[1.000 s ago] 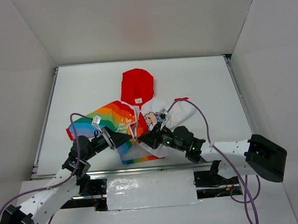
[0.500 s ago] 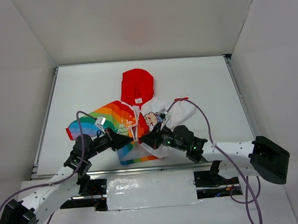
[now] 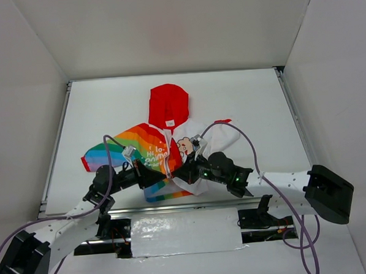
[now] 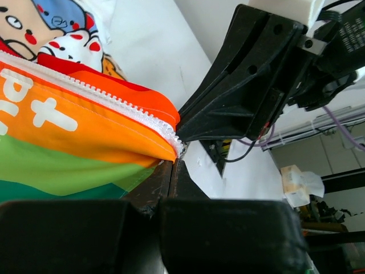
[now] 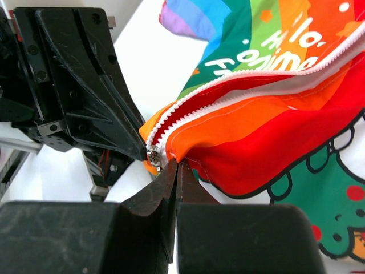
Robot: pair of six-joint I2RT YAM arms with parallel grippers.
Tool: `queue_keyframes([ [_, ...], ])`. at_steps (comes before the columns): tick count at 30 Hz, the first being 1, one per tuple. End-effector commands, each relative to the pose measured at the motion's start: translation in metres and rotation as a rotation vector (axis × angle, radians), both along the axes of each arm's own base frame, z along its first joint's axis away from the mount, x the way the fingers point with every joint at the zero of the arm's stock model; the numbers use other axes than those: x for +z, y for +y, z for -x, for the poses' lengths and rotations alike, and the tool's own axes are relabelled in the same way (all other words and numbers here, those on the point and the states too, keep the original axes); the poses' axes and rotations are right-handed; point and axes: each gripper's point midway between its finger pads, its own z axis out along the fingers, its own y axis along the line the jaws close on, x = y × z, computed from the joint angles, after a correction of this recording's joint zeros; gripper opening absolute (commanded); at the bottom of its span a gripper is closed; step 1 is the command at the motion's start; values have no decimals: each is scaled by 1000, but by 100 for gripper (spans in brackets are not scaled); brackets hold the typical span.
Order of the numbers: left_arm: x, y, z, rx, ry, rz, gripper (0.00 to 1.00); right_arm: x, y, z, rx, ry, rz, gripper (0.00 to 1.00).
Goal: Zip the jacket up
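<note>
The jacket lies mid-table with its red hood pointing away, the rainbow half on the left and the white cartoon half on the right. Both grippers meet at its near hem. My left gripper is shut on the bottom corner of the rainbow half, right at the end of the white zipper teeth; its tips pinch the fabric. My right gripper is shut on the hem of the other half, its tips just beside the metal zipper slider. The zipper is open above the slider.
White walls enclose the table on three sides, and a metal rail runs along its left edge. The purple cables of both arms loop above the near part of the table. The two grippers nearly touch.
My left arm has moved down a little, keeping its gripper at the jacket's bottom hem. The right gripper has barely moved. The hem has bunched slightly.
</note>
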Motion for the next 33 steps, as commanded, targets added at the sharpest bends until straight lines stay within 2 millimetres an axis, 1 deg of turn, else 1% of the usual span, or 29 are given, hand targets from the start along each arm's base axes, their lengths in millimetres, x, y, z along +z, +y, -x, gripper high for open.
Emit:
queue_keyframes([
  [1,-20,-1,12,-68,-7,-58,0,35,8,-15,-39,-40,-86,0],
  [3,-29,1,9,-42,14,-82,0,35,9,-17,-46,-31,-80,0],
  [4,-37,3,7,-27,38,-103,0,32,9,-17,-47,-24,-72,0],
  [5,-43,4,6,-13,52,-117,0,25,9,-18,-50,-11,-51,0],
  [6,-49,7,2,14,69,-135,0,25,12,-18,-41,-8,-48,0],
  [7,-55,8,1,26,91,-148,0,21,13,-18,-39,2,-36,0],
  [8,-59,8,1,32,104,-156,0,12,15,-19,-34,17,-14,0],
  [9,-60,8,-1,39,108,-152,0,10,17,-18,-26,23,-10,0],
  [10,-66,9,-2,46,127,-161,0,7,19,-16,-14,31,-6,0],
  [11,-70,10,1,44,137,-162,0,3,20,-16,-9,39,2,0],
  [12,-71,8,1,40,140,-151,0,-5,22,-17,-7,50,20,0],
  [14,-70,6,1,25,141,-137,0,-11,25,-16,3,65,26,0],
  [15,-71,4,0,20,144,-130,0,-17,26,-15,8,75,36,1],
  [16,-81,7,8,8,172,-141,0,-19,26,-15,11,80,39,2],
  [21,-87,3,15,-22,205,-117,0,-28,28,-17,6,100,66,9],
  [22,-83,2,14,-26,187,-104,0,-32,28,-17,5,106,77,10],
  [24,-84,1,16,-39,198,-103,0,-36,29,-16,12,114,85,12],
  [26,-81,-1,16,-48,184,-93,0,-40,29,-15,19,122,93,14],
  [30,-78,-4,20,-76,179,-79,0,-38,33,-15,26,128,95,16],
  [32,-77,-4,20,-74,178,-78,0,-37,33,-16,23,129,98,19],
  [33,-75,-3,20,-70,168,-75,0,-37,33,-16,22,130,97,22],
])
